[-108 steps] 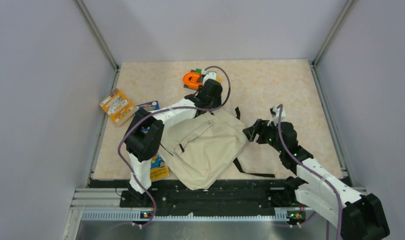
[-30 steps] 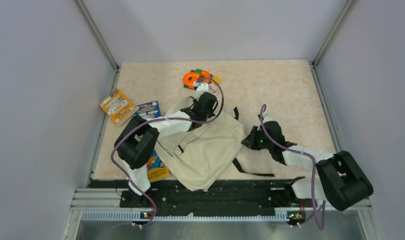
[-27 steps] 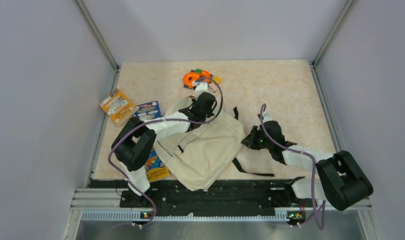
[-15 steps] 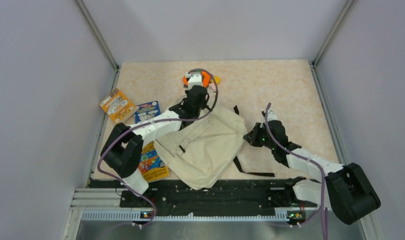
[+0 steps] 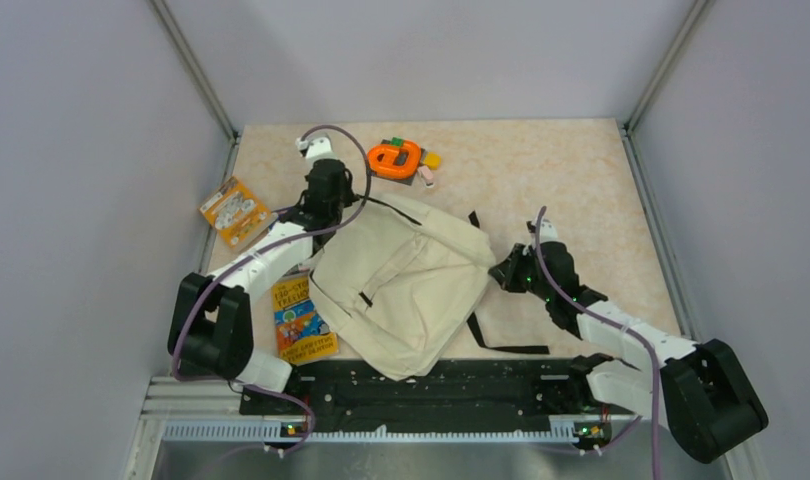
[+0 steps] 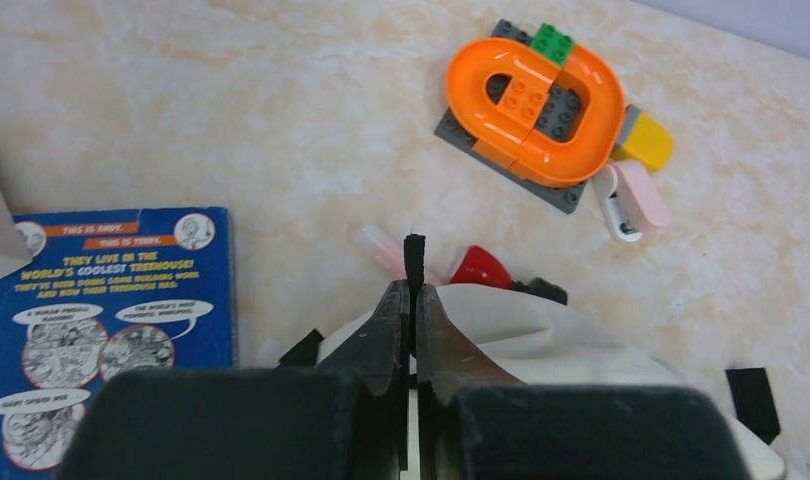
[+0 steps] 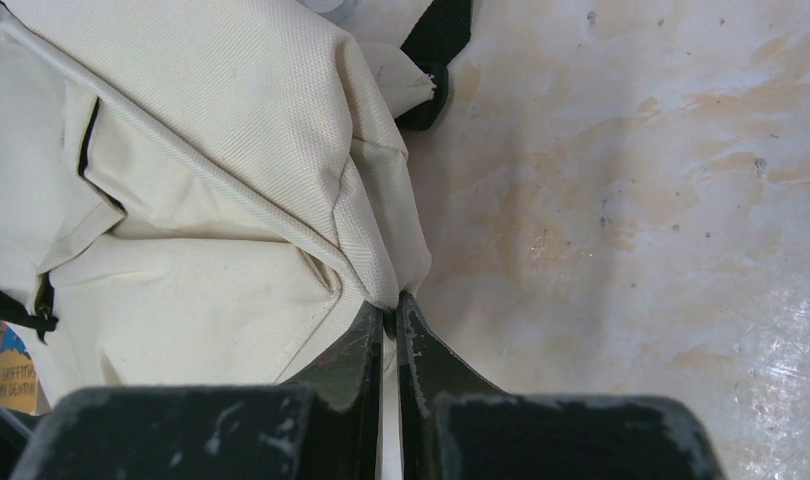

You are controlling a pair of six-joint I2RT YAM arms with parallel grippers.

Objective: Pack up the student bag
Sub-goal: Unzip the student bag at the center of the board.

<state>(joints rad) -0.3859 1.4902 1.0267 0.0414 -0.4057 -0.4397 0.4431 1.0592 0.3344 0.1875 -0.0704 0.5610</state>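
The student bag [image 5: 406, 290] lies flat mid-surface [image 5: 581, 180] by the arm bases, right hand [image 7: 391, 308] clamped on its right-edge fabric, prob to anchor it, w/ left hand [image 6: 413, 292] pinched onto a black zip pull [image 6: 414, 250] at the far-left corner, likely to draw the zip open

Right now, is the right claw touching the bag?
Touching. The right wrist view shows the right claw closed on the cream edge of the student bag.

Bright, even overhead light; faint shadows.
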